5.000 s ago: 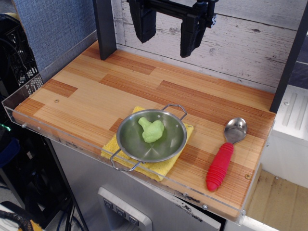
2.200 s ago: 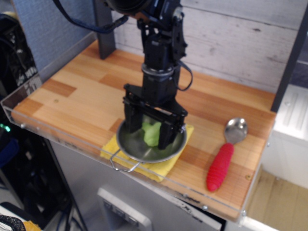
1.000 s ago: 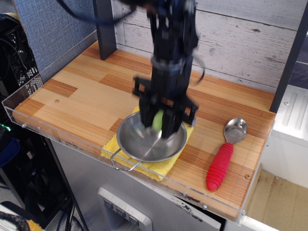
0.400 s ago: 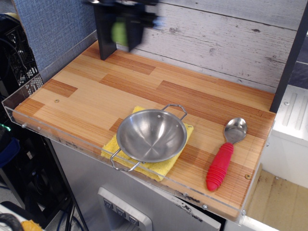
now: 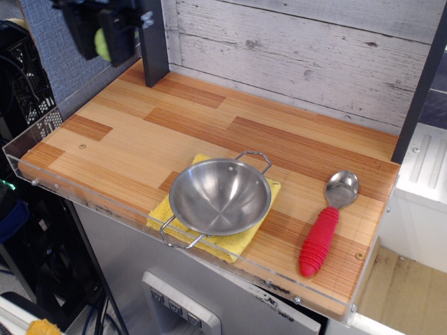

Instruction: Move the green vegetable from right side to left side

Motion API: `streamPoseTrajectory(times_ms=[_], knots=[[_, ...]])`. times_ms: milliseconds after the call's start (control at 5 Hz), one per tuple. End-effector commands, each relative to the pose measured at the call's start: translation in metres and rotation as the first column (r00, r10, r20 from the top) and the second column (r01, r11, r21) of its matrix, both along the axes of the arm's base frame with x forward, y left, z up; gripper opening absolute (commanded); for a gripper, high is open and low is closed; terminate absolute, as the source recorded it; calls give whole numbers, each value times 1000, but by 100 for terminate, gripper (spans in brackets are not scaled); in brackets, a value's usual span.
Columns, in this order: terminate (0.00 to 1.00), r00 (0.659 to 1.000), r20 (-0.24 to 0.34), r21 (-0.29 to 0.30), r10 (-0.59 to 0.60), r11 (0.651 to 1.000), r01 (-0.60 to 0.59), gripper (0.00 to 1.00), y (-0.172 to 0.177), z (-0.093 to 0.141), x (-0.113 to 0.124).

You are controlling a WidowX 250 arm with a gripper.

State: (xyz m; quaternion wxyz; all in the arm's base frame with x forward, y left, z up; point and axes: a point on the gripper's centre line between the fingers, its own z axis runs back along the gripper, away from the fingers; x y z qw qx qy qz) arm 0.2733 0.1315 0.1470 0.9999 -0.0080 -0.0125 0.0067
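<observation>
Above wooden counter (image 5: 140, 132), tool (image 5: 102, 42) clamped on green vegetable (image 5: 103, 44).

No words, brand names, numbers or signs can be read anywhere here. The clear guard (image 5: 230, 259) along the front edge of the bench (image 5: 140, 132) carries a few small dark marks that may be print, but they are too small to tell.

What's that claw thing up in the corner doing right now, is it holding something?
Gripper: jaws closed on the green vegetable, held in the air above the table's far left corner.
</observation>
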Motion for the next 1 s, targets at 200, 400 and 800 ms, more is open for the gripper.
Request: streamPoseTrajectory(times_ms=[200, 400, 800], knots=[[0, 1000, 4, 155, 2, 988, -2, 0, 23, -30, 50], [0, 999, -51, 177, 10, 984, -1, 0, 30, -58, 57], [0, 988, -141, 157, 69, 986, -46, 0, 50, -90, 39]])
